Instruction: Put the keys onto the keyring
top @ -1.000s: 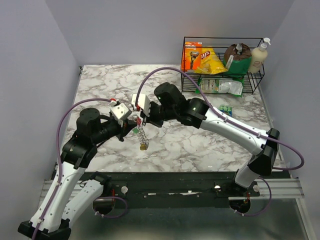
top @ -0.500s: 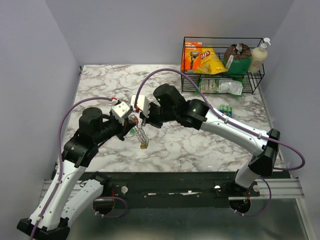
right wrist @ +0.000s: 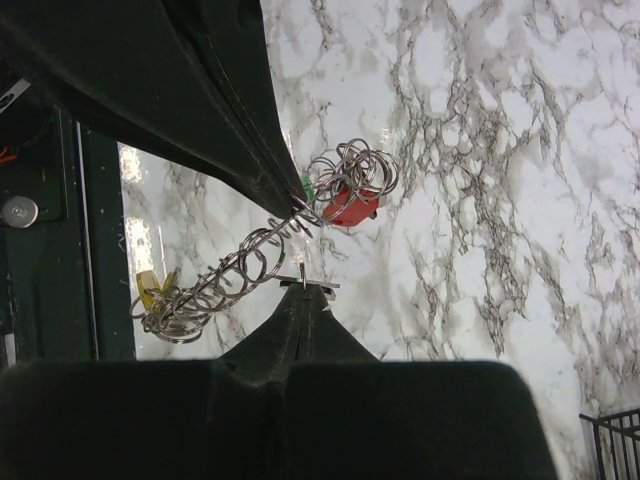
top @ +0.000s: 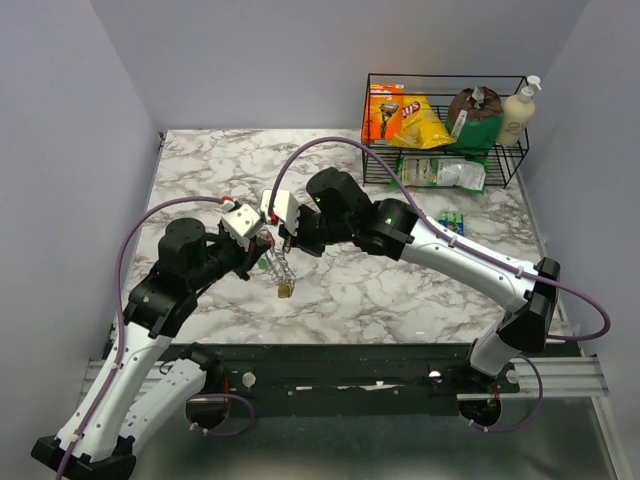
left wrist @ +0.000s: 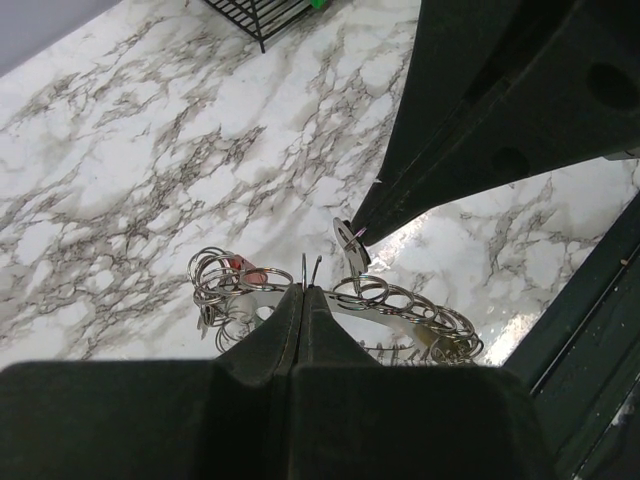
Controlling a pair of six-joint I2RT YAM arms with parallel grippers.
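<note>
The keyring (top: pixel 281 268) is a silvery chain of wire rings hanging between both grippers above the marble table (top: pixel 400 290), with a yellow-gold piece (top: pixel 285 291) at its low end. My left gripper (top: pixel 260 245) is shut on the keyring's wire (left wrist: pixel 303 288); the rings (left wrist: pixel 400 305) spread to either side. A red key (left wrist: pixel 236 266) and a green key (right wrist: pixel 307 186) hang among the upper rings. My right gripper (top: pixel 283 237) is shut on a small silver key (right wrist: pixel 305 284), held edge-on right beside the keyring (right wrist: pixel 230 280). The same key shows in the left wrist view (left wrist: pixel 349 240).
A black wire basket (top: pixel 445 180) at the back right holds snack bags, a razor pack and a soap bottle (top: pixel 516 112). A small green packet (top: pixel 452 220) lies on the marble in front of it. The black rail (top: pixel 350 355) runs along the near table edge.
The left gripper and the hanging keyring have barely moved. The right gripper has stayed close beside them, both still shut.
</note>
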